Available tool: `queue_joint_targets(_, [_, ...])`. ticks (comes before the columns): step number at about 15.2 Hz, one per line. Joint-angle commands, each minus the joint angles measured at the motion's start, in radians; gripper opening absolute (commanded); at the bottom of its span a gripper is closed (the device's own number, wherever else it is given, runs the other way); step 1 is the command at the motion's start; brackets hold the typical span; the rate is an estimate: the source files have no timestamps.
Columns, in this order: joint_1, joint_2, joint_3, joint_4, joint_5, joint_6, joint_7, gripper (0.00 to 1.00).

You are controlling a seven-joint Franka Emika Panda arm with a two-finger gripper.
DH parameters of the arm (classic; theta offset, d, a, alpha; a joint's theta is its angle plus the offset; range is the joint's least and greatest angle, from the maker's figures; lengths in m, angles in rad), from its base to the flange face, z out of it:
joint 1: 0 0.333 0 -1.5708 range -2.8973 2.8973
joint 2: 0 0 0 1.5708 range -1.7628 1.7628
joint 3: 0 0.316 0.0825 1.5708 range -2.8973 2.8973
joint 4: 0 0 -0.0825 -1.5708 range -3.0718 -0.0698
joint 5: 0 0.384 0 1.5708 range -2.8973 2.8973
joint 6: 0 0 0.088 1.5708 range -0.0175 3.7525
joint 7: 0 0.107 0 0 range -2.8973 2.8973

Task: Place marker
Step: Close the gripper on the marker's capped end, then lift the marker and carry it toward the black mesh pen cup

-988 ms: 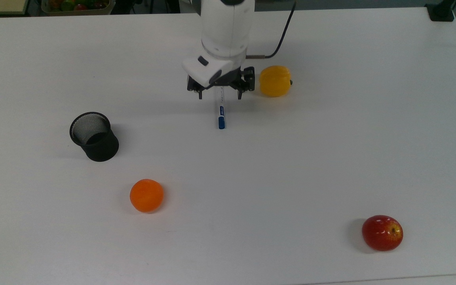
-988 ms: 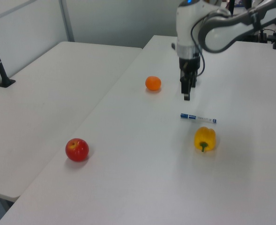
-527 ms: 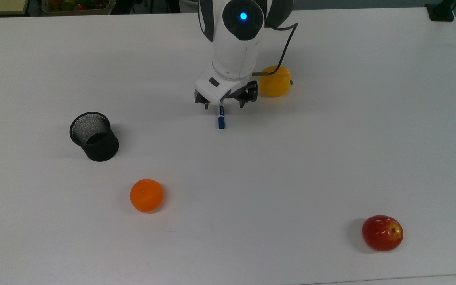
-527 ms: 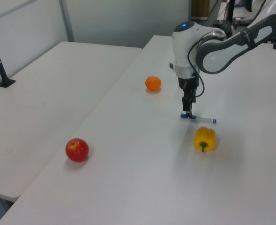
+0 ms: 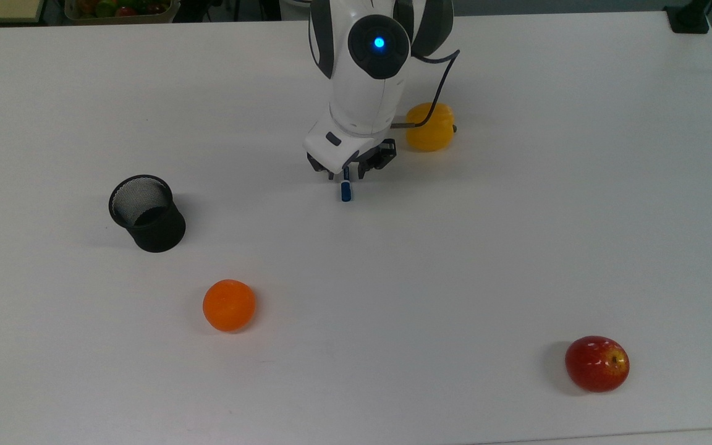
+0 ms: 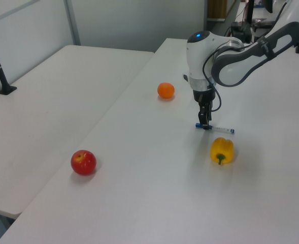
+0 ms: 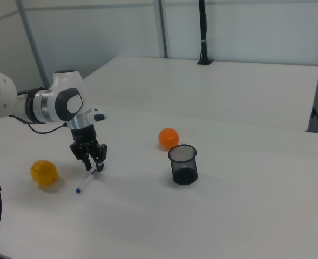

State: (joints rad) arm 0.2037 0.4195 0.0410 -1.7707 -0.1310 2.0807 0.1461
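Observation:
The marker (image 5: pixel 345 191) lies flat on the white table, and in the top view just its blue cap pokes out below my gripper (image 5: pixel 346 176). In the left view the white barrel of the marker (image 6: pixel 220 129) runs to the right of the gripper (image 6: pixel 204 124). The gripper is down at table height near the cap end, fingers still open but drawn in, one on each side of the pen. In the right view the marker (image 7: pixel 86 181) slants down and to the left from the gripper (image 7: pixel 94 165).
A black mesh cup (image 5: pixel 146 213) stands upright toward the top view's left. A yellow pepper (image 5: pixel 436 133) lies close by on the gripper's right in the top view. An orange (image 5: pixel 228 305) and a red apple (image 5: pixel 597 363) lie nearer the front edge.
The arm has come down from above the marker to table height. Its fingers have drawn in around the pen, which has not moved.

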Motion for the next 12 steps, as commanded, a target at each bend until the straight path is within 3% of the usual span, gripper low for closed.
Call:
queue_joint_targets(1, [0.000, 0.005, -0.003, -0.023, -0.016, 0.061, 0.023, 0.41])
queue_joint_targets(7, [0.000, 0.005, -0.003, -0.019, -0.015, 0.059, 0.024, 0.16])
queue_joint_targets(12, [0.000, -0.001, -0.004, -0.016, -0.015, 0.050, 0.029, 0.13])
